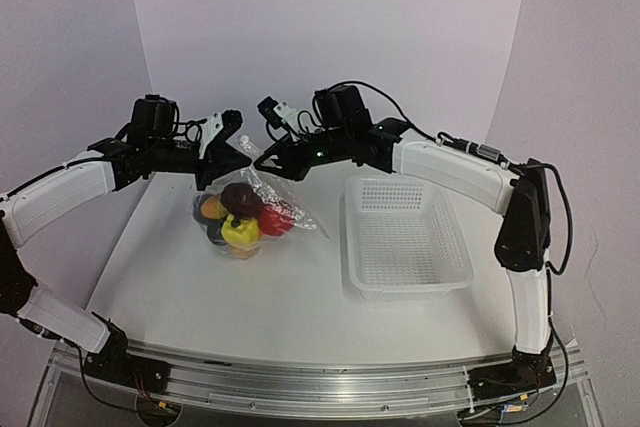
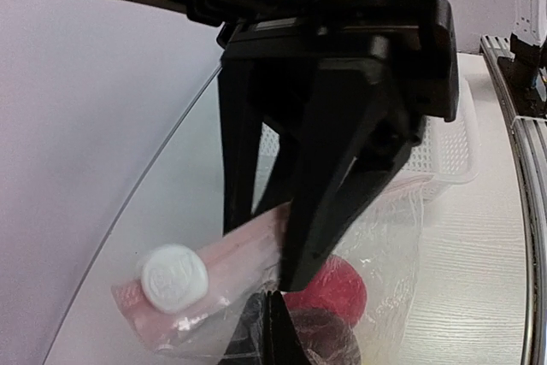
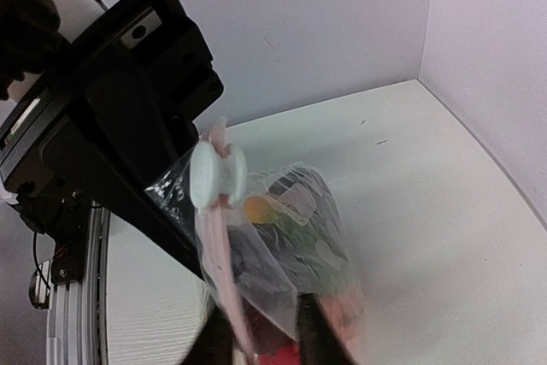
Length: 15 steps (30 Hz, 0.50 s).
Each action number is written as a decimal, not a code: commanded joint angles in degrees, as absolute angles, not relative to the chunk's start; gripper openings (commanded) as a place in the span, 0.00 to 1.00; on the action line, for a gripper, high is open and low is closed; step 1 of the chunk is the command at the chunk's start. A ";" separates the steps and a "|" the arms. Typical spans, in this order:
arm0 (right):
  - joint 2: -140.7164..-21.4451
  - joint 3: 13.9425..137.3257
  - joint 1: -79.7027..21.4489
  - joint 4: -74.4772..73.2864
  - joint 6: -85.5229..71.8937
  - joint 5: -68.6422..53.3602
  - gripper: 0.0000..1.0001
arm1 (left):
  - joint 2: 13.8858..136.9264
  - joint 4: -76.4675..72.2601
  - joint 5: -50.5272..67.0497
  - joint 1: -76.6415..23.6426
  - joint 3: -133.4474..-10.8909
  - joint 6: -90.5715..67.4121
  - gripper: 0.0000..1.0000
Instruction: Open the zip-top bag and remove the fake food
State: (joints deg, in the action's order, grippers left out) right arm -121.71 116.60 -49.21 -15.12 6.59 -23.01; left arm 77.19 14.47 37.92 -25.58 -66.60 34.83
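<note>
Left claw (image 2: 273, 329) pinches zip-top bag (image 1: 292, 210), right claw closing on it, fake food (image 1: 243, 217) part-hidden.

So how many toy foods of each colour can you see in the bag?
Dark purple piece: 1
Yellow piece: 1
Red piece: 1
Orange piece: 1
Dark navy piece: 1
Total: 5 seen from above; the zip-top bag may hide more.

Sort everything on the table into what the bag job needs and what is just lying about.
For the job:
zip-top bag
its white slider
fake food inside it

Lying about:
white mesh basket, empty, right of the bag
</note>
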 commanded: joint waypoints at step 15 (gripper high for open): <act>-111.12 111.16 -49.35 -14.88 32.79 -38.01 0.00 | 85.03 56.30 59.27 -16.07 -92.10 58.76 0.88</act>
State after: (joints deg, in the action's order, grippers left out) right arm -116.50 110.45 -49.06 -16.13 25.31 -30.91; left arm 83.67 41.91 53.84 -15.39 -86.95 46.53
